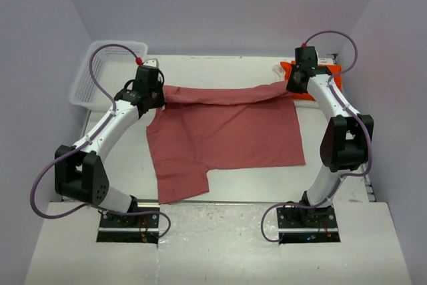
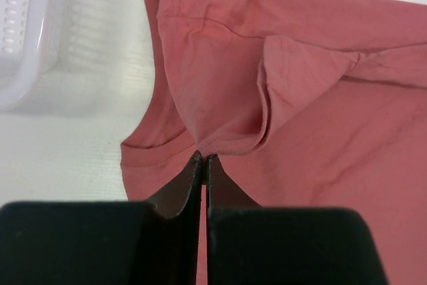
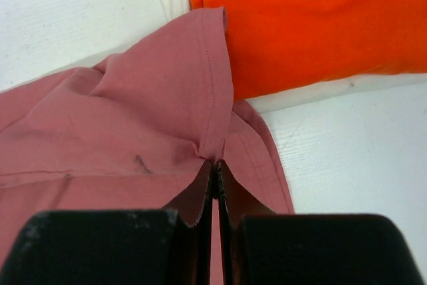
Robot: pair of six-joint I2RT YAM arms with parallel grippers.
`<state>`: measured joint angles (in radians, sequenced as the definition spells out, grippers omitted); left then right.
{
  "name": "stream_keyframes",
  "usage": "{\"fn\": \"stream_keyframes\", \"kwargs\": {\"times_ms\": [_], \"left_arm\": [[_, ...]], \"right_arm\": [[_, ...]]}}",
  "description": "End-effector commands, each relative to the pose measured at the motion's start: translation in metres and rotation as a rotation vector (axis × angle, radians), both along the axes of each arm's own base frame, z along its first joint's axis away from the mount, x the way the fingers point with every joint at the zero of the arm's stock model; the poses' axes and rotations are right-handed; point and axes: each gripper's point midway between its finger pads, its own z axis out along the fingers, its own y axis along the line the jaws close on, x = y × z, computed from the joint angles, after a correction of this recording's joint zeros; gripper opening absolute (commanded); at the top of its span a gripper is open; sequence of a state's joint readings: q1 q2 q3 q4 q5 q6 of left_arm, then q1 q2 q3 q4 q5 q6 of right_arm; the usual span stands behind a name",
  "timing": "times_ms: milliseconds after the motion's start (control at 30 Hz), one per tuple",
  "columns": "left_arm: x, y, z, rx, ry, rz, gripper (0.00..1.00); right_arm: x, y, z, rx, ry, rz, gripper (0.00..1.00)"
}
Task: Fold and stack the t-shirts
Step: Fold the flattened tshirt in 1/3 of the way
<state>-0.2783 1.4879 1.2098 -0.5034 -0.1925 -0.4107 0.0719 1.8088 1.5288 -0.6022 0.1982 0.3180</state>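
The dusty rose-red t-shirt (image 1: 227, 131) lies spread on the table, its far edge lifted and folded over toward me. My left gripper (image 1: 157, 95) is shut on the shirt's far left corner; in the left wrist view the jaws (image 2: 202, 158) pinch a fold of the rose-red cloth (image 2: 293, 98). At the far right corner my right gripper (image 1: 291, 86) is shut on the hem, seen pinched at the tips (image 3: 215, 163) of the rose-red shirt (image 3: 133, 125). Behind it lies the bright orange t-shirt (image 1: 319, 79) (image 3: 313, 18), folded, on something white (image 1: 277, 69).
A white plastic mesh basket (image 1: 100, 71) (image 2: 27, 31) stands at the table's far left corner, close to my left gripper. Grey walls close in the back and both sides. The table's near edge runs just ahead of the arm bases.
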Motion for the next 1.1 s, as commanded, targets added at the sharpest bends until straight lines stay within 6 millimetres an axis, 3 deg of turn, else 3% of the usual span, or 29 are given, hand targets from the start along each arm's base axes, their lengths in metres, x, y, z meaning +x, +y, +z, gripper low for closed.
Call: {"fn": "stream_keyframes", "kwargs": {"times_ms": [0, 533, 900, 1067], "left_arm": [[-0.008, 0.007, 0.006, 0.005, -0.034, 0.056, 0.00], [-0.020, 0.008, -0.023, 0.040, 0.026, 0.066, 0.00], [-0.026, 0.009, -0.036, 0.065, 0.062, 0.075, 0.00], [-0.042, 0.005, -0.042, 0.043, 0.076, 0.112, 0.26]], "right_arm": [[-0.008, -0.007, 0.013, -0.024, -0.020, -0.059, 0.00], [-0.015, -0.001, -0.024, -0.047, 0.069, -0.066, 0.00], [-0.018, -0.002, -0.033, -0.056, 0.099, -0.087, 0.00], [-0.026, -0.011, -0.033, -0.084, 0.119, -0.148, 0.01]]}}
